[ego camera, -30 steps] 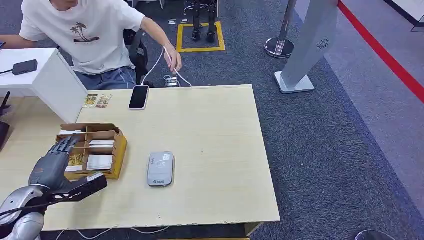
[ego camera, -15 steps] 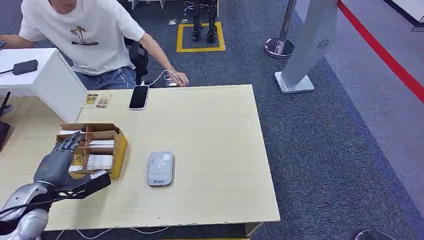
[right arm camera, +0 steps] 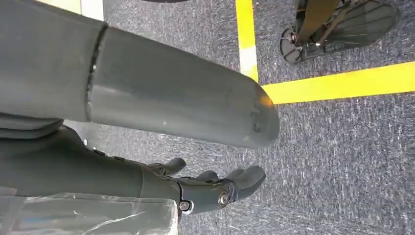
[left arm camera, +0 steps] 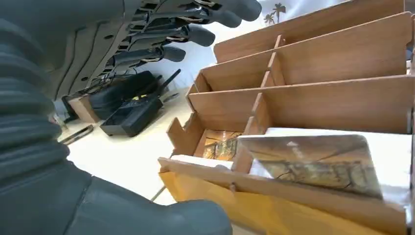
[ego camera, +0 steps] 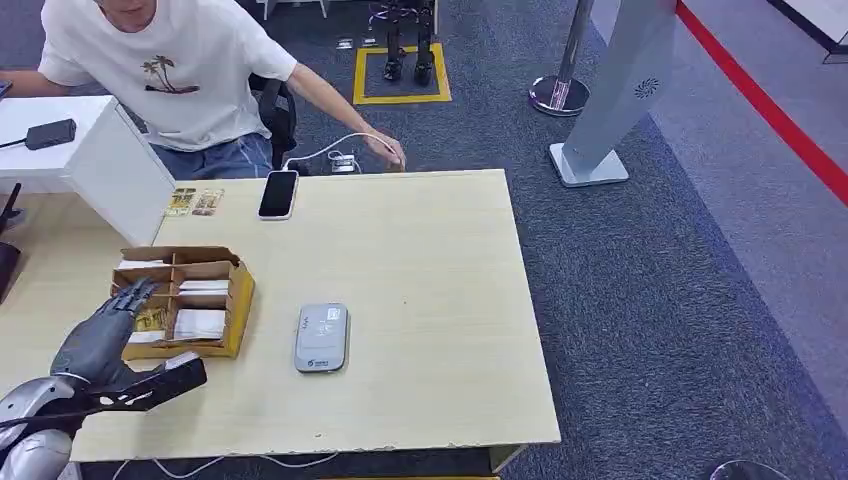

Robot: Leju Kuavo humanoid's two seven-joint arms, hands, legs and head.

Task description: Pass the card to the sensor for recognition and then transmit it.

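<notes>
We are at the very start of the job, as far as we can judge: no card has been lifted yet. Our left hand (ego camera: 100, 340) hovers at the near-left side of the cardboard organiser box (ego camera: 238, 300), its fingers (left arm camera: 195, 35) spread apart and its thumb (ego camera: 165, 382) stretched out low along the box's front wall, holding nothing. In the left wrist view the hand sits above and in front of the box's compartments, apart from the cards. The card (left arm camera: 313, 159) we take to be the one to pick, with a brownish printed picture on it, leans in the nearest compartment on top of a white stack, untouched. The sensor (ego camera: 322, 338), a flat grey reader, lies on the wooden table (ego camera: 430, 300) just beside the box on its right, with nothing on it. Our right hand (right arm camera: 215, 188) hangs down over the carpet, its fingers stretched out and holding nothing. A person (ego camera: 160, 70) sits across the table with a hand (ego camera: 388, 152) at the far edge on a white cable, near a phone (ego camera: 278, 193). All three steps remain: grasping the card, presenting it to the sensor, then handing it on.
</notes>
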